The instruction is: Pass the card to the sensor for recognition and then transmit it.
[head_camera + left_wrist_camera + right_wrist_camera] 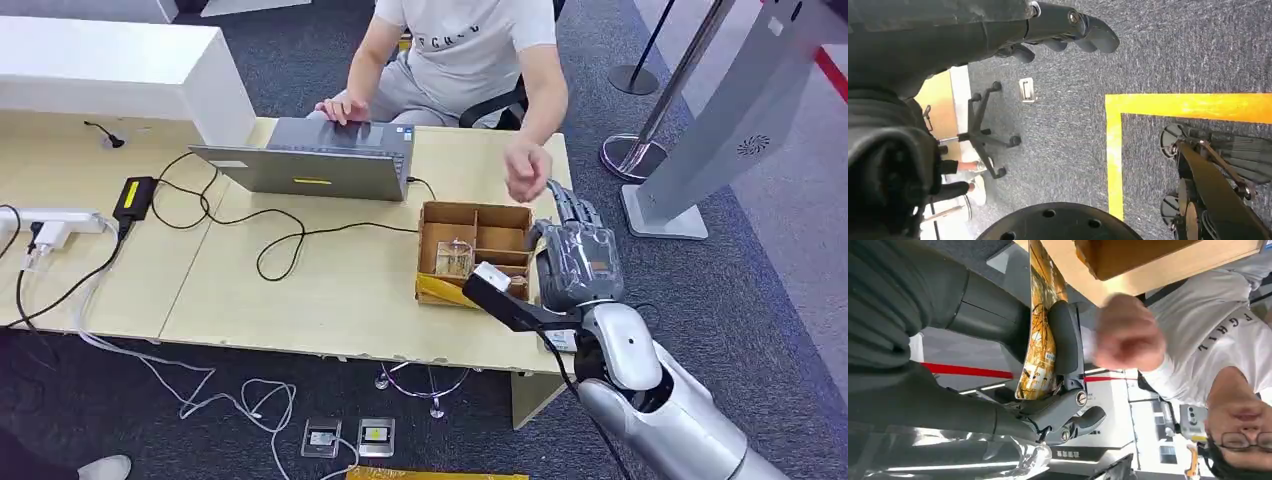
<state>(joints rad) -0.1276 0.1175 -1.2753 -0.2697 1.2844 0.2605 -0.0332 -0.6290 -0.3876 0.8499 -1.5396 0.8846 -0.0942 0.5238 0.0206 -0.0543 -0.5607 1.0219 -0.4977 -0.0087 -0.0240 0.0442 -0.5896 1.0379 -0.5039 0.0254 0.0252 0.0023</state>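
Fingers (1065, 340) of the right hand (575, 262) pinch a thin yellow patterned card (1040, 335), long edge pointing to the desk at 12 o'clock.

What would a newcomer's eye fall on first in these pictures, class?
First, the dark grey right robot hand raised at the desk's right end, gripping a yellow patterned card. Just beyond it, a seated person's hand hovers above the compartmented cardboard box. To the left, an open grey laptop trails black cables.
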